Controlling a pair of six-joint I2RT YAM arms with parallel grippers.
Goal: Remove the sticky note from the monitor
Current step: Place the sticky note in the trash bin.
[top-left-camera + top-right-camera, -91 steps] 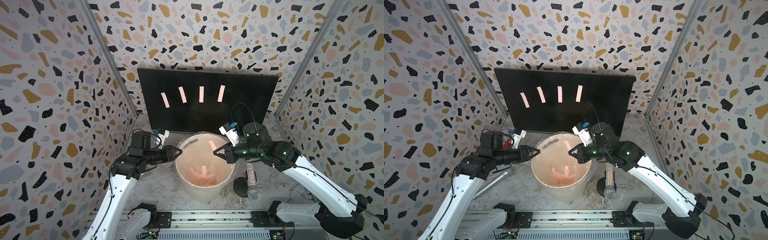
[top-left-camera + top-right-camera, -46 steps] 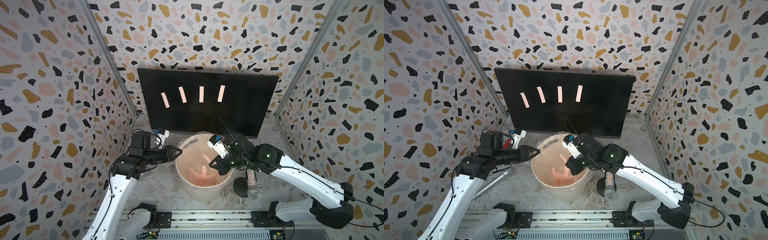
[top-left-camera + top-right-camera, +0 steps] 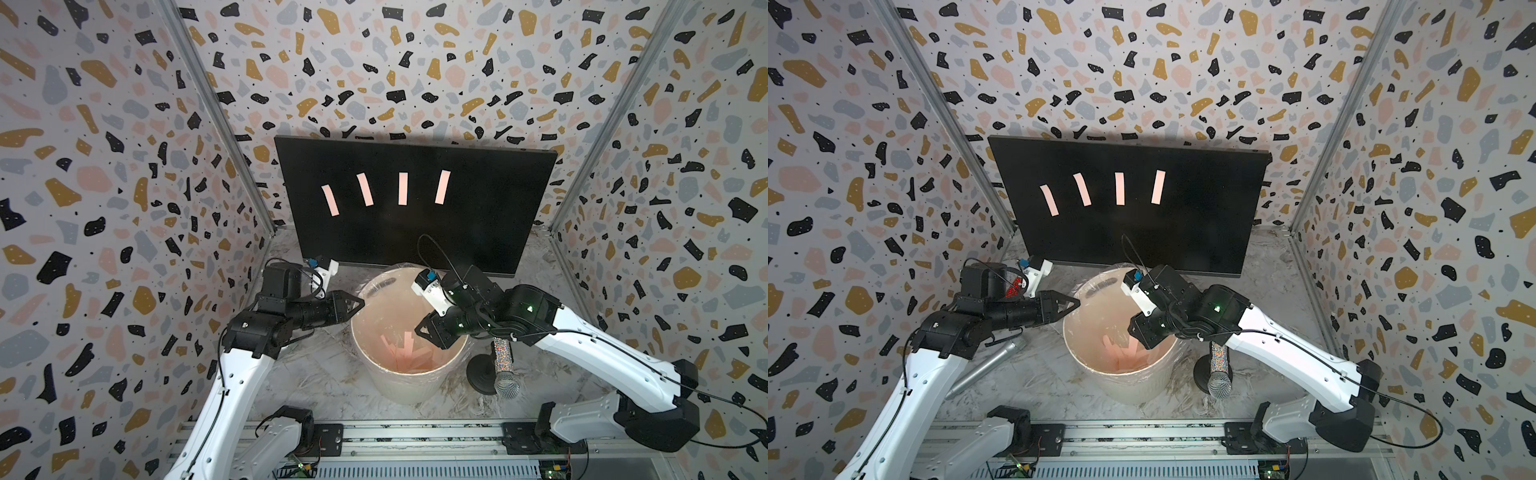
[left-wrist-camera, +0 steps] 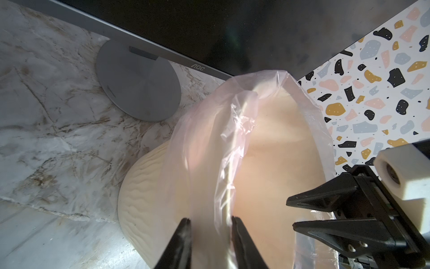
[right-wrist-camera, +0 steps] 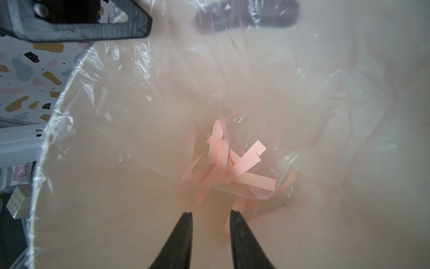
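Observation:
The black monitor (image 3: 478, 216) (image 3: 1204, 220) stands at the back with several pink sticky note strips (image 3: 402, 188) (image 3: 1119, 188) in a row on its screen. My right gripper (image 3: 419, 332) (image 3: 1131, 332) (image 5: 210, 213) hangs open over the inside of the white bucket (image 3: 407, 390) (image 3: 1133, 386), nothing between its fingers. Below it lie several loose pink strips (image 5: 232, 167) (image 3: 409, 353). My left gripper (image 3: 360, 301) (image 3: 1077, 301) (image 4: 210, 222) is open at the bucket's left rim, with the clear liner (image 4: 232, 139) between its fingers.
A glittery microphone on a black stand (image 3: 505, 374) (image 3: 1219, 378) stands right of the bucket, under my right arm. A silver cylinder (image 3: 988, 365) lies on the marble table under my left arm. The monitor's round grey foot (image 4: 139, 79) sits behind the bucket. Terrazzo walls close three sides.
My right gripper has moved left and down from the bucket's right rim to over its inside and has opened; the pink strip it carried is gone from it. The left arm has not moved.

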